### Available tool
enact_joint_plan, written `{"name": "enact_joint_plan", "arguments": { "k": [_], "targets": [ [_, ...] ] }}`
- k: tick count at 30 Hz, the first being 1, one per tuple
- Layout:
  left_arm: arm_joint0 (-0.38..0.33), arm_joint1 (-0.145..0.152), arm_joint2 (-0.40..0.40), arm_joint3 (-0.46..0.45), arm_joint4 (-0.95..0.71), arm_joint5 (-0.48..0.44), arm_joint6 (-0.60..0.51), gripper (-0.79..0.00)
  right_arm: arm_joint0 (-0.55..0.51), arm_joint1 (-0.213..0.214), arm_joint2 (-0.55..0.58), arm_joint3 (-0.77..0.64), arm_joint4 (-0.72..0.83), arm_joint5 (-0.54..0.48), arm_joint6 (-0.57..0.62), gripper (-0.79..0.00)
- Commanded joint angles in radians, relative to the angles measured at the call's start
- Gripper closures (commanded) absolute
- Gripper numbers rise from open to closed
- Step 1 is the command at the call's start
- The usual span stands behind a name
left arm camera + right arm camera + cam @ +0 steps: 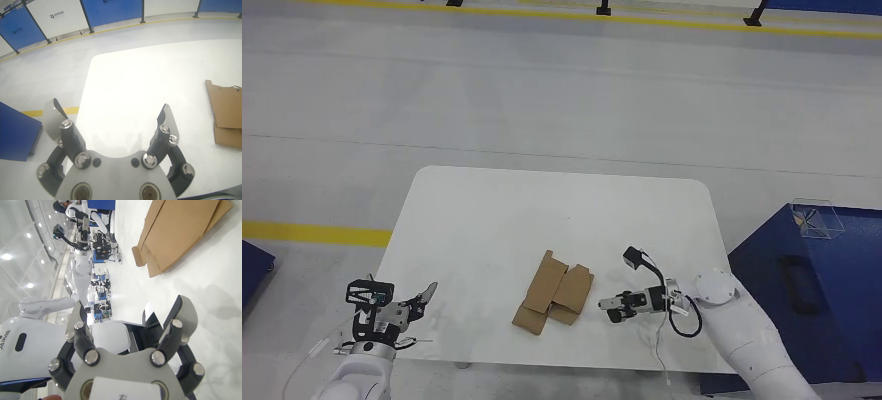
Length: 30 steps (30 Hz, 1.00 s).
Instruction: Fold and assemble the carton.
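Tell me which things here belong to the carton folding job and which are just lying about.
Part of the job:
- carton, lying flat on the table
- left gripper, open and empty
- right gripper, open and empty

Just lying about:
- clear box
- blue cabinet under it, beside the table

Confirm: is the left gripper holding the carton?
No, the left gripper is open and holds nothing; the flat carton lies on the table well apart from it.
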Motion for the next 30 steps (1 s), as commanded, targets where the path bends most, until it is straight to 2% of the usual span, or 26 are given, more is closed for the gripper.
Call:
{"name": "enact_joint_plan", "arguments": {
  "k": [1,3,4,9,14,20,23,30],
  "targets": [
    [0.0,0.0,0.0,0.0,0.0,0.0,0.0,-0.785,0.037,-0.02,-0.04,0.068,0.002,0.007,-0.034,-0.465],
    [0.0,0.0,0.0,0.0,0.0,0.0,0.0,-0.785,0.069,-0.043,-0.08,0.12,0.009,0.009,-0.062,-0.434],
    [0.0,0.0,0.0,0.0,0.0,0.0,0.0,-0.785,0.085,-0.054,-0.099,0.143,0.008,0.004,-0.075,-0.391],
    [0.0,0.0,0.0,0.0,0.0,0.0,0.0,-0.785,0.148,-0.108,-0.181,0.251,-0.02,0.007,-0.18,-0.357],
    [0.0,0.0,0.0,0.0,0.0,0.0,0.0,-0.785,0.203,-0.156,-0.237,0.351,-0.036,0.027,-0.236,-0.317],
    [0.0,0.0,0.0,0.0,0.0,0.0,0.0,-0.785,0.241,-0.203,-0.275,0.441,-0.026,0.022,-0.247,-0.336],
    [0.0,0.0,0.0,0.0,0.0,0.0,0.0,-0.785,0.252,-0.219,-0.282,0.477,-0.021,-0.02,-0.244,-0.345],
    [0.0,0.0,0.0,0.0,0.0,0.0,0.0,-0.785,0.276,-0.253,-0.297,0.518,-0.019,-0.051,-0.268,-0.326]
  ]
}}
